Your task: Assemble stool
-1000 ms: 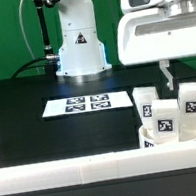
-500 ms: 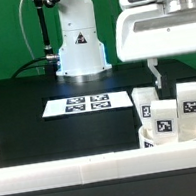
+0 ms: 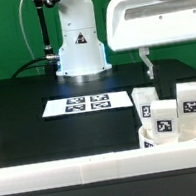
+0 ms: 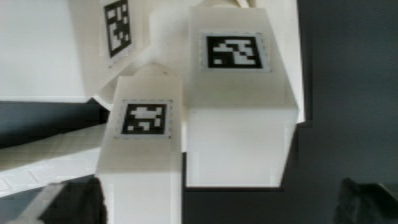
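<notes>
While held above legs [image 3: 166, 117] standing on seat [image 3: 144, 138], hand [image 3: 147, 67] was seen empty, fingers [image 4: 50, 205] spread wide, clear of bench [image 3: 27, 111].

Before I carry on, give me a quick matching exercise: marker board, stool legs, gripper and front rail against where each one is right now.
Things:
1. marker board
2. stool legs
3. gripper
4. front rail

Places:
A. up in the air, holding nothing
B. flat on the black table, in front of the robot base
C. across the near edge of the scene
D. upright, clustered at the exterior view's right

Pairs: 1-B, 2-D, 3-A, 4-C
</notes>
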Tool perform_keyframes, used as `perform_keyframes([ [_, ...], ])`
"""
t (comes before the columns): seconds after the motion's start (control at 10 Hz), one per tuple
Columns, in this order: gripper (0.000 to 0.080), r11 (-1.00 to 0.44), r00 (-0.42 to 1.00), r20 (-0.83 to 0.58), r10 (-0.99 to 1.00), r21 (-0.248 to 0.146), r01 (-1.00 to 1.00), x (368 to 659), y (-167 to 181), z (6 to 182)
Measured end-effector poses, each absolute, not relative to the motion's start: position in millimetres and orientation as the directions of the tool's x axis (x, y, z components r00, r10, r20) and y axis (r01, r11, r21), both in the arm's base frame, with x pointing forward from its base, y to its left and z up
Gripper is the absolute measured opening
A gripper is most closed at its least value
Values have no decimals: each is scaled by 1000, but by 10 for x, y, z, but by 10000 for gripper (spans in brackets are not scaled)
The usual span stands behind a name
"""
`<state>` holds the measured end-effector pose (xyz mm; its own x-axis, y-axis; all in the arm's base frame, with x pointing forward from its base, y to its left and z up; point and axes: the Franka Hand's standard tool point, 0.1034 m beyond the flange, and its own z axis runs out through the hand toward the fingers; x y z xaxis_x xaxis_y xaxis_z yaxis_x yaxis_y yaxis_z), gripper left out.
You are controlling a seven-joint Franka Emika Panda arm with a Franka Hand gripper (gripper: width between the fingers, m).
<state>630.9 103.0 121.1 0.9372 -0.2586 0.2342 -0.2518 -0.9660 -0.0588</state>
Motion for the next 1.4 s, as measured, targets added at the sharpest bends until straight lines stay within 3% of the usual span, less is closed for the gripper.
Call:
perform_keyframes([
  [0.3, 648, -962, 939, 206, -275, -51, -270, 6271, 1023, 1145],
  [0.4, 648, -962, 950, 148, -274, -33, -272, 6203, 1001, 1090],
  [0.7, 648, -955, 954, -44, -298, 16, -298, 6206, 926, 1142],
  [1.2, 648, -954, 953, -37, -300, 5, -300, 6229, 1077, 1192],
  [1.4, 648, -946, 946, -16, -323, -32, -324, 6205, 1136, 1154],
])
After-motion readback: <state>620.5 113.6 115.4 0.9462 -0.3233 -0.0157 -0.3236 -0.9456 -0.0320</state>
